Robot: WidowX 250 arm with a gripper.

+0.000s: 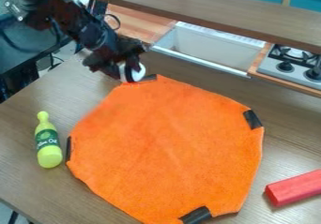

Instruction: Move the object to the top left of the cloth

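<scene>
Across the frame, a wood-grained tabletop (28, 185) is seen, with an orange cloth (166, 148) spread over its middle. A brown shelf board (207, 5) is set across the top. At upper left, the black arm (81, 24) is angled downward, its gripper (130, 70) positioned at the cloth's top-left corner; whether its jaws are clamped on anything cannot be told. Beneath the board, a pale sink (210, 47) is seen, and a stove (294, 66) is placed at the right edge. A red block (296, 187) is laid at lower right, and a yellow-green bottle (48, 145) is placed left of the cloth. At the gripper, a small white object (138, 72) is seen by that same corner. Black strips (253, 119) are spaced around the cloth's edge.
</scene>
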